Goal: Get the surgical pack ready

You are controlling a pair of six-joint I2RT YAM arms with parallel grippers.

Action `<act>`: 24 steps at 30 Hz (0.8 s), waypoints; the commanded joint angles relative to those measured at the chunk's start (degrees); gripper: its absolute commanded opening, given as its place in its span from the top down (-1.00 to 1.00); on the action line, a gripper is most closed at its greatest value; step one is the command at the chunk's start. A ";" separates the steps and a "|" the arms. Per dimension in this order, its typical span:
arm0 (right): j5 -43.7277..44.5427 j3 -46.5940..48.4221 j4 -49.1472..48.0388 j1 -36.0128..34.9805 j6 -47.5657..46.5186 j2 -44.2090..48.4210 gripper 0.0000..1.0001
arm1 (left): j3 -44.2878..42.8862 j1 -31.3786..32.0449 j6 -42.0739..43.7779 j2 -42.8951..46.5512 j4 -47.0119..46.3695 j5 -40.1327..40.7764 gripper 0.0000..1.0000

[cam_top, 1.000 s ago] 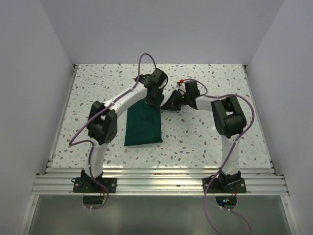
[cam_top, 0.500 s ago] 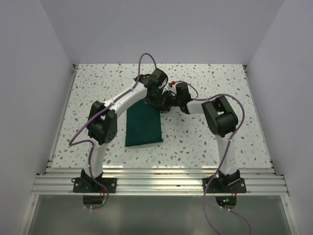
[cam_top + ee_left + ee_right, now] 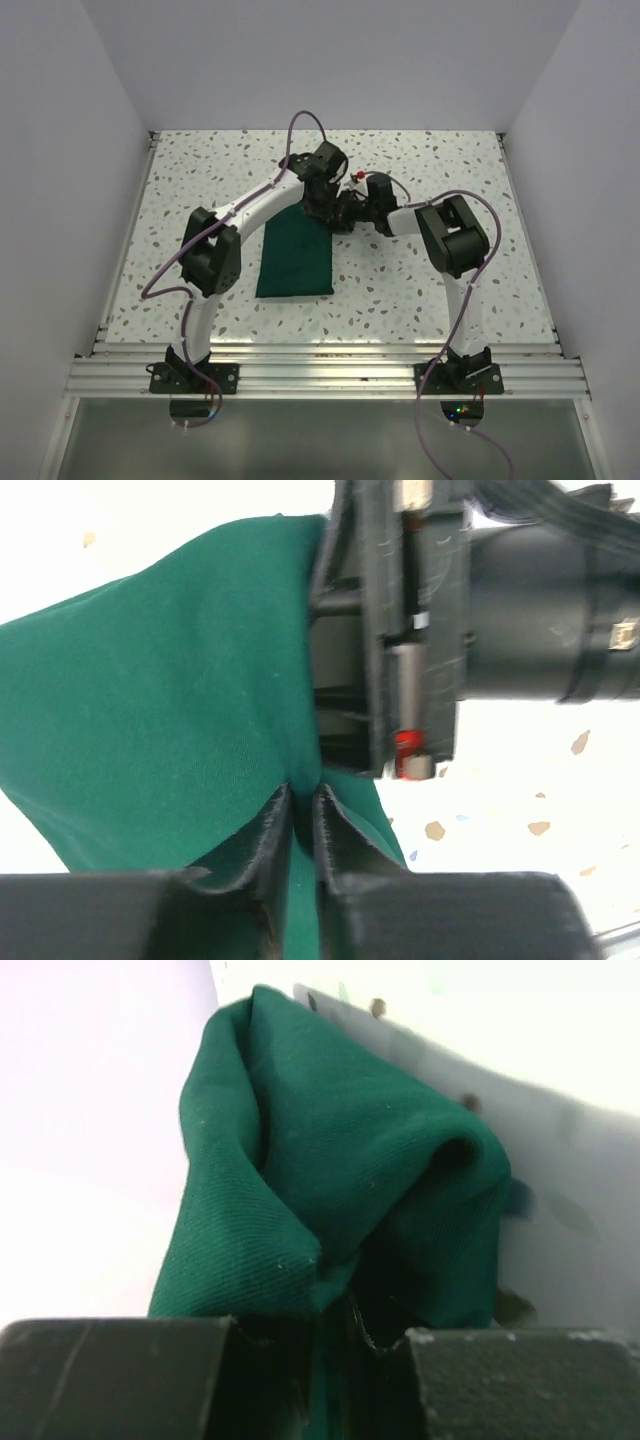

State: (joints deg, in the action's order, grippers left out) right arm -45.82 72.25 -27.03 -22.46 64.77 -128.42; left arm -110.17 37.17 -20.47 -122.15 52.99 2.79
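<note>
Mid-frame in the top view, the left end effector point(image 3: 303, 805) and right end effector point(image 3: 335, 1310) both clench the upper right corner of the green surgical pack point(image 3: 293, 258) on the worktop point(image 3: 430, 290).

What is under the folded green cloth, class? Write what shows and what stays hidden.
Only the speckled table shows around the green cloth, which rests on it. The left claw and right claw pinch its far end. Anything wrapped inside or beneath is covered by fabric.
</note>
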 commanded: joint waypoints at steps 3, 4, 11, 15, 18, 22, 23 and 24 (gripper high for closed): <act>0.91 0.43 16.80 6.37 -14.11 8.08 0.67 | -0.58 0.10 -0.45 3.05 -2.72 -2.96 0.25; 1.00 1.22 21.62 6.90 -15.89 8.62 0.67 | -0.14 0.18 -0.45 3.58 -2.72 -1.40 0.09; 1.35 6.58 33.00 8.22 -23.99 12.66 0.67 | 4.08 -0.25 -0.71 9.11 -4.65 -1.38 -0.06; -0.31 7.90 30.11 8.22 -21.11 13.37 0.67 | 10.13 -0.86 -0.27 12.02 -10.00 -6.38 0.13; -2.24 9.57 25.90 7.87 -16.54 12.41 0.69 | 14.53 -1.31 -0.62 13.34 -14.92 -10.69 0.28; -3.92 11.07 18.79 6.90 -10.03 10.48 0.71 | 17.70 -1.66 -1.15 12.90 -17.74 -11.93 0.47; -4.10 11.42 17.72 6.29 -8.80 9.69 0.72 | 19.01 -1.66 -1.15 12.81 -18.10 -12.19 0.49; -4.19 11.34 16.93 5.94 -6.96 9.33 0.73 | 19.90 -1.66 -1.15 13.07 -18.53 -12.28 0.49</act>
State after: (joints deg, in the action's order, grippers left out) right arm -47.20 81.12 -3.46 -15.35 51.31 -118.61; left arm -92.38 35.99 -21.02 -110.24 39.11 -6.72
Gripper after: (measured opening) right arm 0.142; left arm 0.260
